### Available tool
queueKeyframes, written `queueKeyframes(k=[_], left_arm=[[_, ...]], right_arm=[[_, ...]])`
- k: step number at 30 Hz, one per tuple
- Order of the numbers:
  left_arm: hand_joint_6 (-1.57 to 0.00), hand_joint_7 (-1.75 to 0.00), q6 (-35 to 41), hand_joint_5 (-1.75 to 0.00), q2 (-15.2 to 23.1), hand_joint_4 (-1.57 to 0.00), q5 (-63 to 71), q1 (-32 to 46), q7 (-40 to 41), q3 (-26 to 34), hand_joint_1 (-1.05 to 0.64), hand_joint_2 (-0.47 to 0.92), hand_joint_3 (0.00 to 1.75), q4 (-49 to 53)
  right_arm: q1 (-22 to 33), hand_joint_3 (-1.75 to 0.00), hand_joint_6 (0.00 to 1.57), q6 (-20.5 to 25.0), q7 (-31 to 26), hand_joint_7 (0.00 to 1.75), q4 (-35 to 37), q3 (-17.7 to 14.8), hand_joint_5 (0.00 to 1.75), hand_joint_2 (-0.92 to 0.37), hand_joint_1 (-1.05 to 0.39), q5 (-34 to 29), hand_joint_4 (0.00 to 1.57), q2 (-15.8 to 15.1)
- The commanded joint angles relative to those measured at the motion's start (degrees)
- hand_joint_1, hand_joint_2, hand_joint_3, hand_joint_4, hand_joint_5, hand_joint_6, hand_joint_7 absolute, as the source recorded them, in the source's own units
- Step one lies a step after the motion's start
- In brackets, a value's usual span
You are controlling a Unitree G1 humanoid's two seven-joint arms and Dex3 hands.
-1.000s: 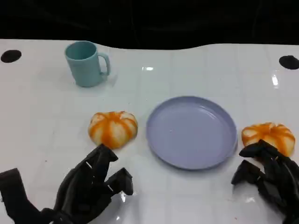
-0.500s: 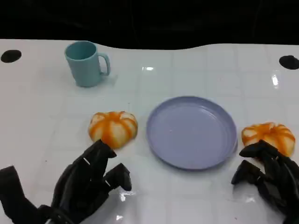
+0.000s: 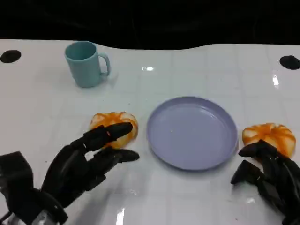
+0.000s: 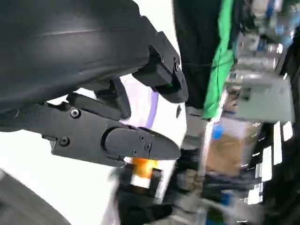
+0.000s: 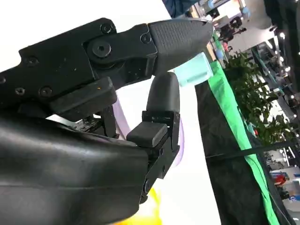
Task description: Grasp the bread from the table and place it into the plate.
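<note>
My left hand (image 3: 86, 159) is raised above the tabletop (image 3: 47, 117), fingers spread apart and holding nothing. The upper fingertips (image 3: 123, 127) sit over the near face of the left bread (image 3: 112, 127); I can't tell if they touch it. The lower fingers (image 3: 126, 156) reach through the air above the tabletop just in front of the bread, toward the plate (image 3: 192, 132) side.

Risks on this side:
- fingers close too shallow, only on the front edge, so the soft bun squashes or rolls off away from my palm
- lower fingers sweep in and nudge the bread into the plate rim just beyond my fingertips, so the plate slides
- top finger presses down rather than wrapping, so the bread pops out sideways

The cup (image 3: 86, 63) stands well beyond my left hand, far side of the bread. I judge it safe unless the bread gets shoved hard that way.

The plate lies between my 2 hands with nothing in it, so placing is not yet done. A drop from too high could bounce the bread off the shallow rim.

My right hand (image 3: 267, 176) holds nothing, fingers partly curled but apart. The second bread (image 3: 269, 137) sits just past its fingertips, close or touching, can't tell which. Risk here: any drift forward bumps that bread, or pushes it against the plate edge just beside it. If both hands go for bread at once they could crowd each other over the plate.

In the right wrist view my own fingers (image 5: 176, 33) block most of the scene, so that contact can't be checked there.
</note>
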Motion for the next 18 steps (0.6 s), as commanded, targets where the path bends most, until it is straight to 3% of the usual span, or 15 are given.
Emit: queueKeyframes(k=[1,6,10,18], left_arm=[[-0.44,-0.06,-4.2,-0.68,2.3,-0.21,4.3,-0.6,2.4,-1.2,-0.62,0.92,0.10,-0.2],[-0.38,0.00,-14.4,-0.44,8.4,-0.17,20.9,-5.4,10.5,-3.9,-0.56,0.92,0.03,0.6],[-0.37,-0.01,-18.4,-0.39,11.1,-0.20,29.0,-7.7,16.7,-5.6,-0.53,0.90,0.01,1.9],[-0.43,0.00,-17.8,-0.23,15.9,-0.26,47.9,-10.5,29.7,-9.9,-0.50,0.82,0.00,0.2]], right_arm=[[0.7,-0.20,0.64,1.3,-0.6,1.20,-0.5,-0.2,1.56,-0.92,-0.57,0.2,0.66,-0.1],[0.9,-0.21,0.66,1.1,-1.9,1.18,-0.9,-0.1,1.57,-0.92,-0.57,-0.4,0.66,0.0],[0.7,-0.20,0.67,2.7,-1.8,1.17,-1.3,-0.4,1.57,-0.92,-0.56,0.5,0.66,0.2],[1.2,-0.16,0.65,5.9,-0.8,1.15,-3.2,-0.6,1.58,-0.92,-0.52,2.1,0.64,0.2]])
